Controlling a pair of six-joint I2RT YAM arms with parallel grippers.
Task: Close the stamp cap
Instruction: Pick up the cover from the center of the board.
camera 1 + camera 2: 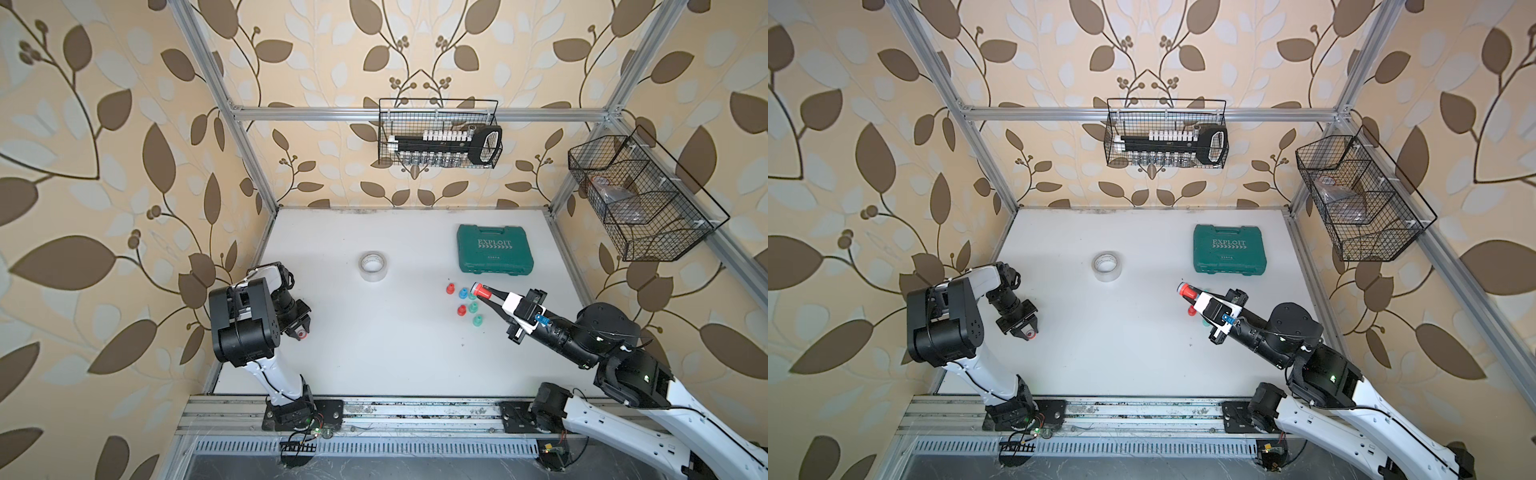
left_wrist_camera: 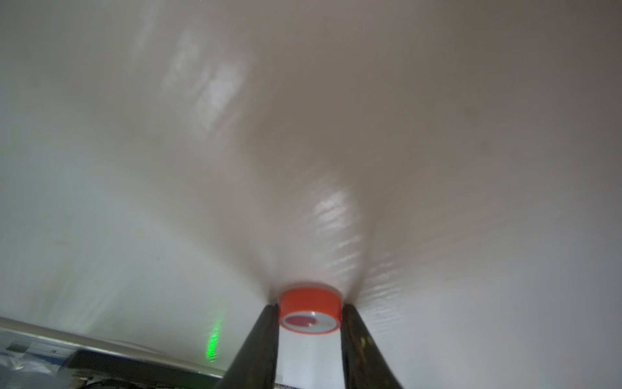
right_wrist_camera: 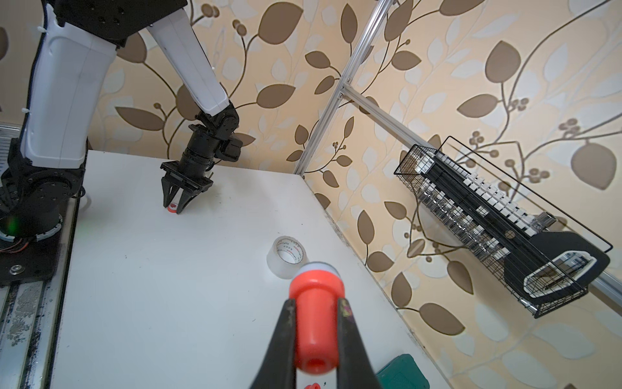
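The right gripper (image 3: 315, 304) is clenched on the narrow barrel of the red stamp (image 3: 314, 326), held off the table (image 1: 374, 353) right of centre in both top views, just below the green case (image 1: 494, 249) and above a cluster of small red, blue and green stamps (image 1: 464, 301); its white-rimmed printing end points away from the gripper. The cap (image 2: 309, 299), a shallow orange ring, sits low in the left wrist view and lower left on the table in a top view (image 1: 302, 333); the left gripper (image 2: 309, 310) stands with a finger against each side of its wall, though I cannot tell whether they pinch it yet. Both parts look like light, rigid, smooth plastic; the cap's low wall offers little purchase, so it is best held across opposite sides, squarely; an off-centre squeeze would likely flick it away.
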